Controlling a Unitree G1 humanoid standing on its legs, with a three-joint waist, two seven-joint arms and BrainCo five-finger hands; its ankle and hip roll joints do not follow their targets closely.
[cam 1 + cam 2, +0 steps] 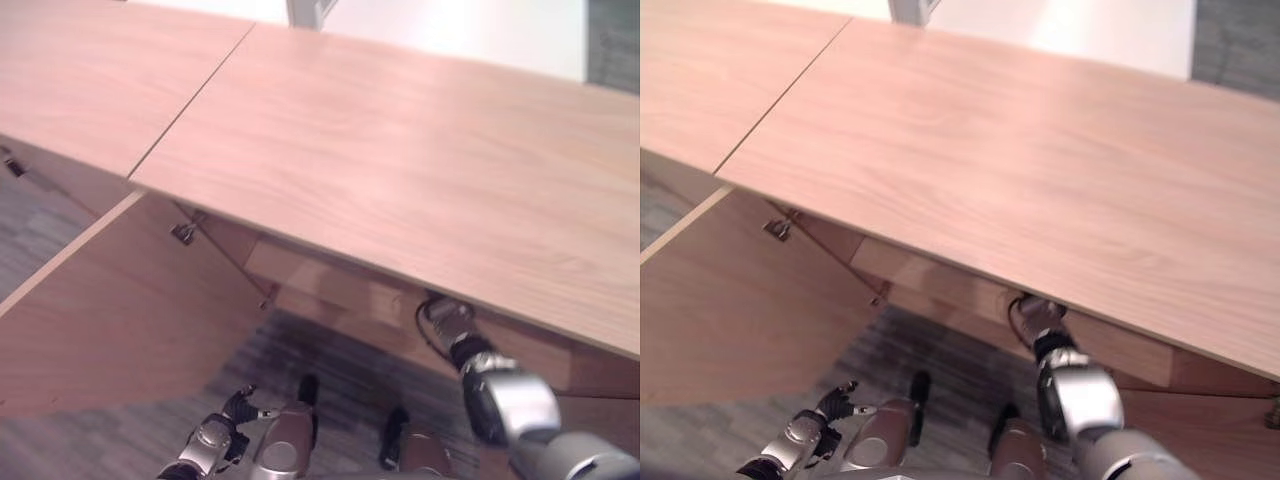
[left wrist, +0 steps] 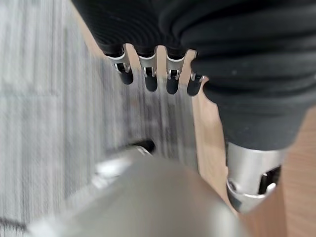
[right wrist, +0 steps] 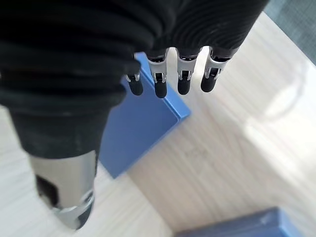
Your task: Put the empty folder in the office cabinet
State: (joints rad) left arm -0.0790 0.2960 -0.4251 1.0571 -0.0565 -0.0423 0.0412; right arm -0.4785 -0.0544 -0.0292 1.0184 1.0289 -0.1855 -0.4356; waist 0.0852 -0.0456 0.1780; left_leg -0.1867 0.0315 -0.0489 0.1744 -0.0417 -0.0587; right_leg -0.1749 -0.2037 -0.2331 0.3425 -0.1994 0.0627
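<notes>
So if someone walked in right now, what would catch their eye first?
Probably the broad wooden cabinet top spanning the head views, with its door swung open at the robot's left. Next, the right robot hand, reaching in under that top, hangs with straight fingers over a blue folder on a pale shelf.

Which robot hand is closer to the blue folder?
The right hand. It reaches inside the cabinet with the blue folder just past its fingers. The left hand hangs outside, low by the open door.
</notes>
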